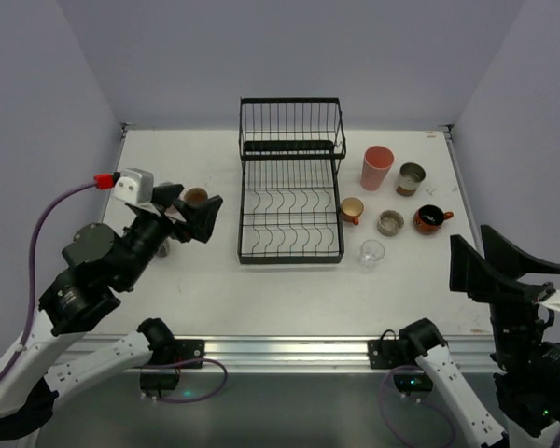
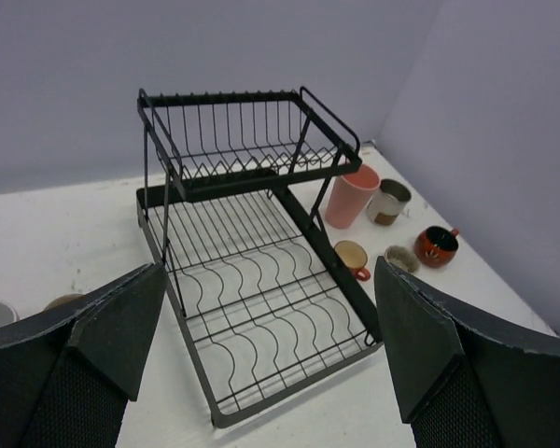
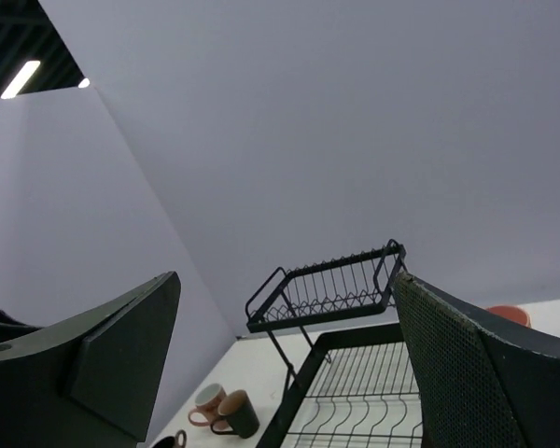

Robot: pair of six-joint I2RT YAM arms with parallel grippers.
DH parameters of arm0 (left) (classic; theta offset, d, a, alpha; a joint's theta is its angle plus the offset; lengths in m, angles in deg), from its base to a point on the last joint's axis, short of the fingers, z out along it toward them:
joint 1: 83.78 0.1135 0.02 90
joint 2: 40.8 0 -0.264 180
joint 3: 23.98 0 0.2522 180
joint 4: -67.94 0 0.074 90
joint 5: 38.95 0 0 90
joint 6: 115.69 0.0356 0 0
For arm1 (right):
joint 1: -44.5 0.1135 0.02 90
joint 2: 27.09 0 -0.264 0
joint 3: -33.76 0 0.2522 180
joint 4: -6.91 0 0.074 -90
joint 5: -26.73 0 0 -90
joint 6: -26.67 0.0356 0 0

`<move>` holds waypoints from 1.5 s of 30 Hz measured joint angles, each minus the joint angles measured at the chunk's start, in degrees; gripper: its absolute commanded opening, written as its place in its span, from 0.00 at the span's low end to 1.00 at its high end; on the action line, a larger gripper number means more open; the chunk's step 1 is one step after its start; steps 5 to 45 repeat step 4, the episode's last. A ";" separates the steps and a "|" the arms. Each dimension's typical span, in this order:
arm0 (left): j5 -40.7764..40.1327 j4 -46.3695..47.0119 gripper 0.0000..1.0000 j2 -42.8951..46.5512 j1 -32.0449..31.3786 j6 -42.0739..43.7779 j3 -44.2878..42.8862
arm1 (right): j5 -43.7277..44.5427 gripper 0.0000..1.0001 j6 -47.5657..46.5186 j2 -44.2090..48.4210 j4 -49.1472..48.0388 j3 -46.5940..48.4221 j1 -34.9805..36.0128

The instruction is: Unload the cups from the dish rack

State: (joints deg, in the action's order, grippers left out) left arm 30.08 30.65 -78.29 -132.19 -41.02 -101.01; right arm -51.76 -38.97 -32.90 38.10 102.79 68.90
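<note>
- The dish rack (image 1: 289, 147) stands mid-table. Both the raised rear basket and the lower tray show bare wire in the top and left wrist views, so I judge the unloading all but done.
- The left gripper (image 1: 189, 207) hovers left of the rack with its jaws spread wide and nothing between them. The step in hand looks like clearing away from a cup just set down there. It should keep the jaws wide and swing back, away from the rack's left edge.
- The right gripper (image 1: 471, 241) is held high, near and right of the rack, jaws fully apart and empty. It has no work unless a cup turns up in the rack.
- The tall pink tumbler (image 1: 377, 168) stands upright just right of the rack.
- The beige-grey cup (image 1: 411, 178) and the black-and-red mug (image 1: 431, 218) sit farther right of the rack.
- The red-handled mug (image 1: 352, 210) almost touches the rack's right edge. The small grey cup (image 1: 390, 222) stands a little farther right of the rack.
- The clear glass (image 1: 371, 253) stands off the rack's near right corner.
- The brown cup (image 1: 196, 197) sits left of the rack, far below the left fingers, so it is not at risk of a knock.
</note>
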 measured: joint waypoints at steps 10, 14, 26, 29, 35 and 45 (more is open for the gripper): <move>-0.61 1.14 1.00 1.77 0.00 0.22 -0.94 | -0.09 0.99 -0.63 0.48 -0.68 -2.16 0.00; -0.61 1.14 1.00 1.77 0.00 0.22 -0.94 | -0.09 0.99 -0.63 0.48 -0.68 -2.16 0.00; -0.61 1.14 1.00 1.77 0.00 0.22 -0.94 | -0.09 0.99 -0.63 0.48 -0.68 -2.16 0.00; -0.61 1.14 1.00 1.77 0.00 0.22 -0.94 | -0.09 0.99 -0.63 0.48 -0.68 -2.16 0.00; -0.61 1.14 1.00 1.77 0.00 0.22 -0.94 | -0.09 0.99 -0.63 0.48 -0.68 -2.16 0.00; -0.61 1.14 1.00 1.77 0.00 0.22 -0.94 | -0.09 0.99 -0.63 0.48 -0.68 -2.16 0.00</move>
